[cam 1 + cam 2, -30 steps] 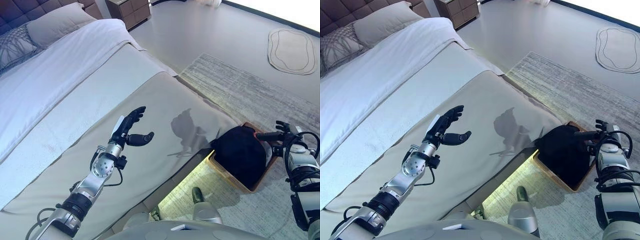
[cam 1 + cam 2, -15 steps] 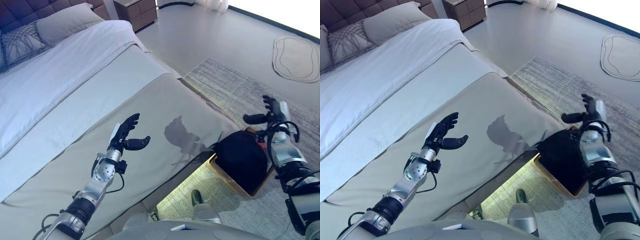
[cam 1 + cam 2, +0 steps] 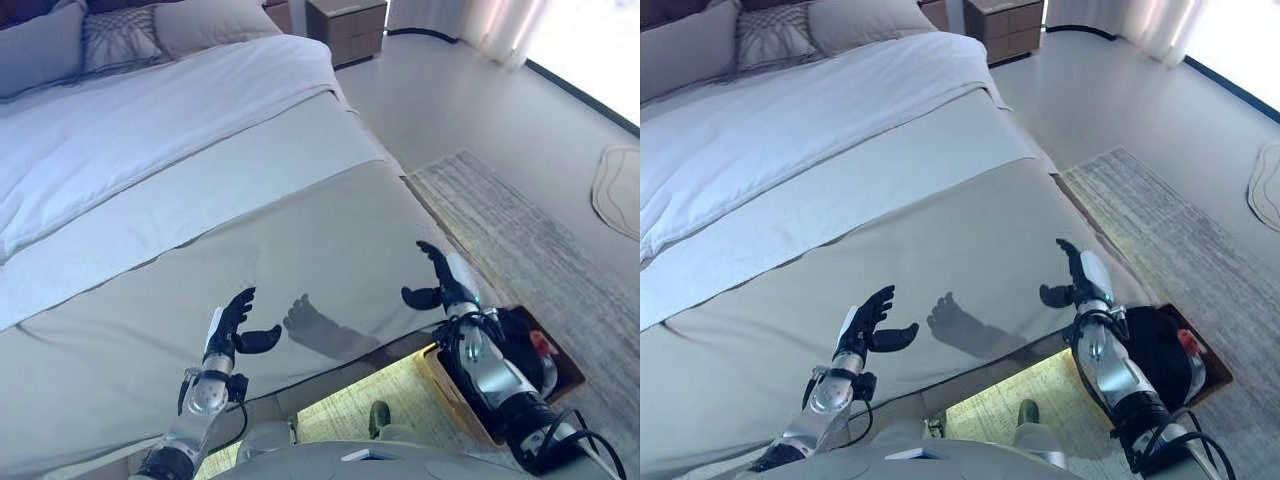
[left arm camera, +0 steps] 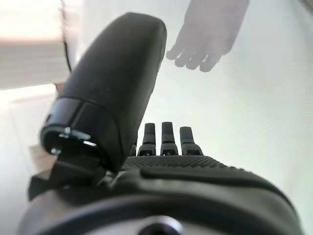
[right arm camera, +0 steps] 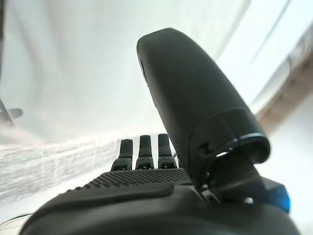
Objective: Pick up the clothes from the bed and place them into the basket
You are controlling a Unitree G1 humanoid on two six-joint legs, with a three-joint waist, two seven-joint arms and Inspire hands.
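Observation:
A dark garment (image 3: pixel 522 340) lies inside the brown basket (image 3: pixel 570 366) on the rug beside the bed's foot corner. The bed (image 3: pixel 250 230) shows only its beige cover and white sheet, with no clothes on it. My left hand (image 3: pixel 234 325) hovers open over the near edge of the beige cover, holding nothing. My right hand (image 3: pixel 440 285) is raised open over the bed's corner, just left of the basket, also with nothing in it. Both wrist views show straight fingers (image 4: pixel 167 139) and the pale cover beyond them.
Pillows (image 3: pixel 120 38) lie at the head of the bed, and a nightstand (image 3: pixel 350 25) stands past it. A grey striped rug (image 3: pixel 540 250) covers the floor right of the bed, with a pale round mat (image 3: pixel 620 190) further out. A red-capped object (image 3: pixel 541 346) sits in the basket.
The camera has turned toward the bed. My right hand has swung from above the basket leftward to over the bed's corner. My left hand stays open over the cover.

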